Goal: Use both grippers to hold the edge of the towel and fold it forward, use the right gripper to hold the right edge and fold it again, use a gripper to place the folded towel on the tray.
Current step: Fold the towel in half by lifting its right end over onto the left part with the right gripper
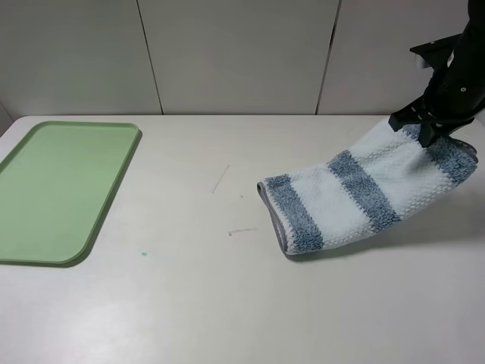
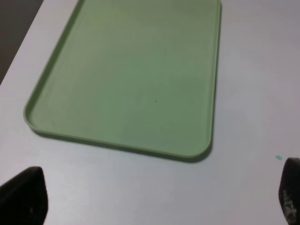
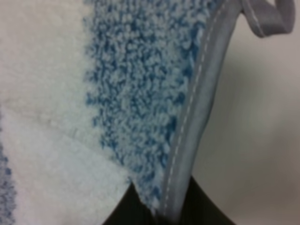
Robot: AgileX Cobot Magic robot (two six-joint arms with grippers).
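The striped blue-grey and white towel [image 1: 356, 193] lies folded on the table at the right, its left end resting on the surface and its right end lifted. My right gripper [image 1: 429, 130] is shut on the towel's raised right edge. In the right wrist view the grey stitched edge [image 3: 190, 126] runs into the black fingers [image 3: 140, 211]. The light-green tray [image 1: 61, 189] lies at the far left, with nothing on it. My left gripper [image 2: 154, 197] hovers near the tray [image 2: 140, 79], open and empty; it does not show in the exterior view.
A white table with faint scratch marks [image 1: 220, 179] near its middle and a small green speck [image 1: 143, 254]. A pale panelled wall runs along the back edge.
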